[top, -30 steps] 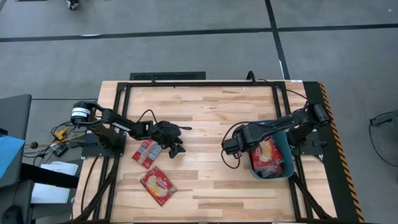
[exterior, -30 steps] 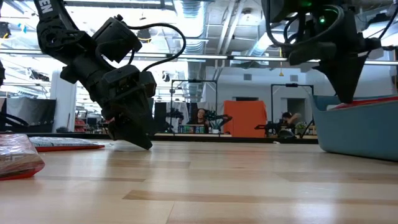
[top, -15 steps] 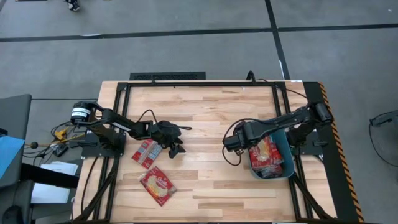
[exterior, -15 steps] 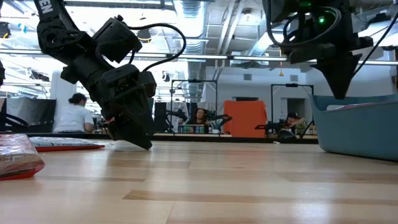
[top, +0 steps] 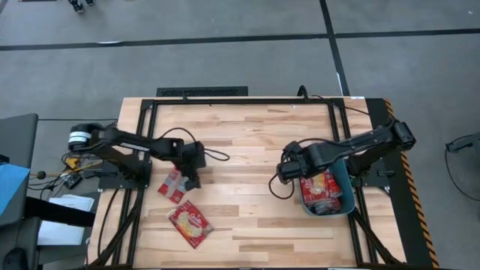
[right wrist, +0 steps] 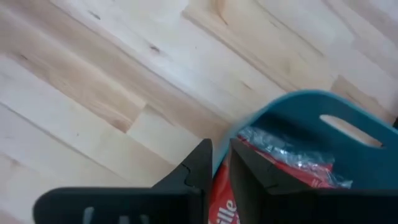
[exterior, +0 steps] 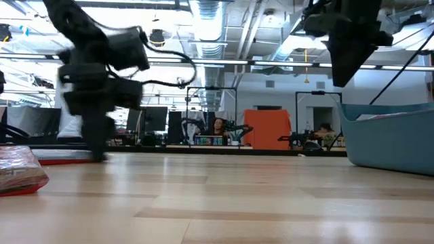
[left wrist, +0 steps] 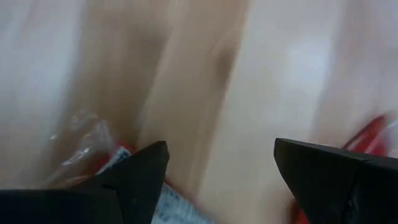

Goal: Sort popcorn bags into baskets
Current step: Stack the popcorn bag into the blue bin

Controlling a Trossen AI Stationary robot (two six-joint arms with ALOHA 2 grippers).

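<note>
Teal bin [top: 346,196]: sits at the right side of the table, shallow-walled, with red popcorn packets [top: 322,189] lying inside it.
Table [top: 247,127]: pale wood planks in a black frame.
Right gripper [top: 286,169]: hangs just beside the bin's inner wall, on the side toward the table's middle; its wrist view shows the two dark fingers nearly pressed together with only a thin slit between them, nothing pinched, the bin rim and a packet's crinkled clear seal [right wrist: 280,146] just past the tips.
Left gripper [top: 192,178]: low over the left part of the table, at the edge of one packet; its wrist view shows the fingers [left wrist: 134,171] spread wide, with red foil and a clear seal edge under one and more red by the other.
Packet by the left gripper [top: 172,187]: flat on the wood, partly under the arm.
Second loose packet [top: 190,223]: lies nearer the front edge, well apart from the bin, angled, cream picture showing.
Low view only: a red packet [exterior: 20,169] at the near left, and people at desks in the room behind.
Writing: white lettering shows on a binned packet [right wrist: 224,208] in the right wrist view, too cropped to read; the brand cannot be told.
</note>
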